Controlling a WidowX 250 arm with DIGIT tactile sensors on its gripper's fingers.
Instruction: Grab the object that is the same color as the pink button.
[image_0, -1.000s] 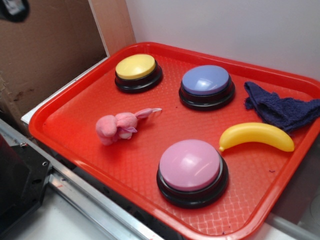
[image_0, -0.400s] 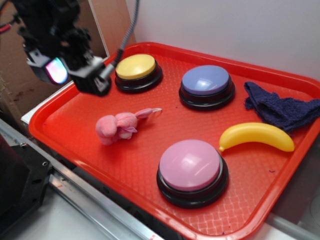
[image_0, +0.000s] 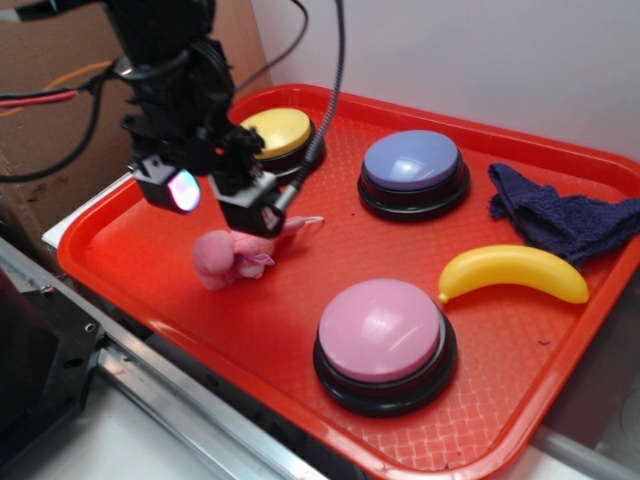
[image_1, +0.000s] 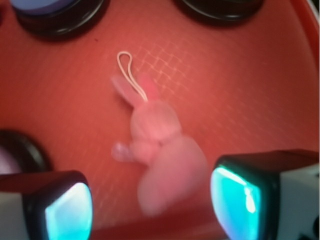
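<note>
1. Red plastic tray (image_0: 150, 215) with a waffle-textured floor: it carries every item noted below. The counter under it shows only as a pale strip at the near edge.
2. Robot arm with black hand (image_0: 222, 196): positioned over the left part of the tray, above the toy. The wrist view shows its two pads (image_1: 67, 212) set wide apart and holding nothing, with the toy's body lying in the gap between them.
3. Large glossy pink-lilac dome button on a black base (image_0: 382, 335): sits near the tray's front edge, clear of the hand. It serves as the colour reference.
4. Blue-purple dome button (image_0: 413, 170) and yellow dome button (image_0: 272, 135): at the rear of the tray. The yellow one is partly hidden by the arm.
5. Yellow plastic banana (image_0: 515, 272) and dark blue knitted cloth (image_0: 560, 218): on the right side, well apart from the work.
6. Small fuzzy pink plush rabbit with long ears and a thin white loop (image_1: 157, 142): lies on its side on the tray floor, left of centre.
7. Risks, in my judgement: the plush is soft and low, so a shallow closure could pinch only fur and slip off. The toy also sits off-centre toward one pad, which could nudge it aside. The thin loop might snag.
8. Markings: no brand, label or writing is legible in either view.
</note>
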